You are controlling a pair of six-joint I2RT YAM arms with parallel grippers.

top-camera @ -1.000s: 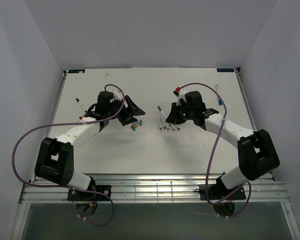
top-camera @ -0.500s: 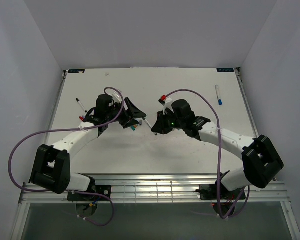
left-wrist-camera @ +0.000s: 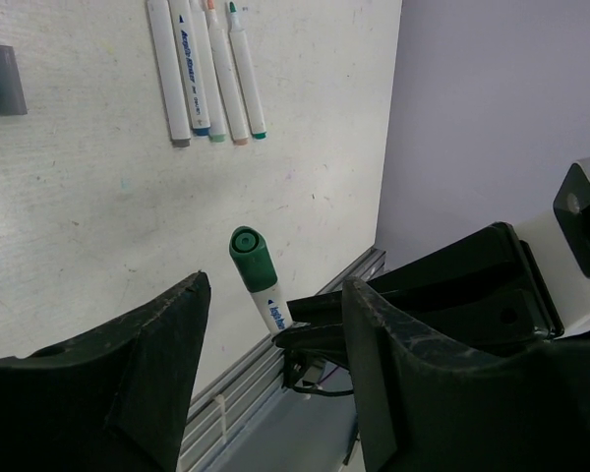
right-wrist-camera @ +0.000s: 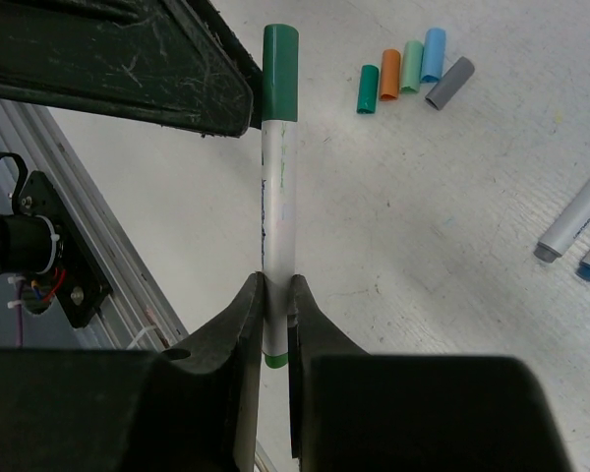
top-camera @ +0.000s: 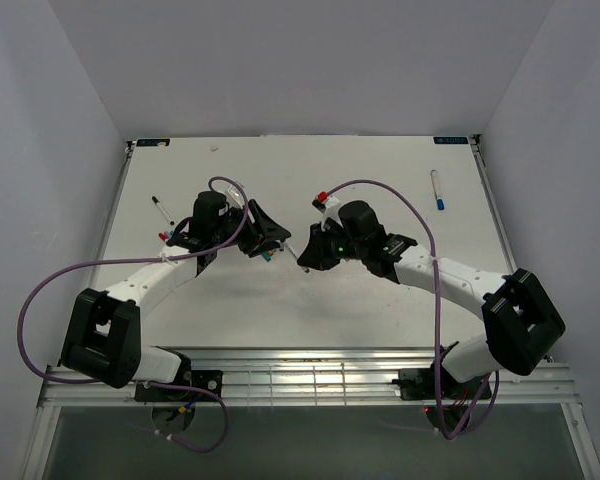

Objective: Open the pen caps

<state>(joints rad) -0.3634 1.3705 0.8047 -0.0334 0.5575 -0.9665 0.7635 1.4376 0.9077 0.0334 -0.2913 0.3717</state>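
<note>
1. Far left of the table (top-camera: 380, 290): a thin pen with a dark end (top-camera: 158, 208) is seen lying close beside the left arm.
2. Left gripper (top-camera: 274, 240): its jaws are spread wide and nothing is gripped. In its wrist view the green cap (left-wrist-camera: 248, 258) is framed between the two fingers (left-wrist-camera: 147, 374). Contact cannot be told.
3. Loose caps (right-wrist-camera: 403, 74): five are laid side by side on the table (teal, orange, pale green, blue, grey), close by the left gripper.
4. Green-capped pen (right-wrist-camera: 277, 197): it is held clear of the table with the cap still on and the cap end pointed at the left gripper. One left finger is seen just beside the cap.
5. Right gripper (right-wrist-camera: 275, 295): it is clamped tight on the white barrel near the tail end.
6. Uncapped pens (left-wrist-camera: 206, 69): several are laid parallel in a row on the table, right of the loose caps.
7. Blue-capped pen (top-camera: 436, 188): it is seen alone near the table's far right edge.
</note>
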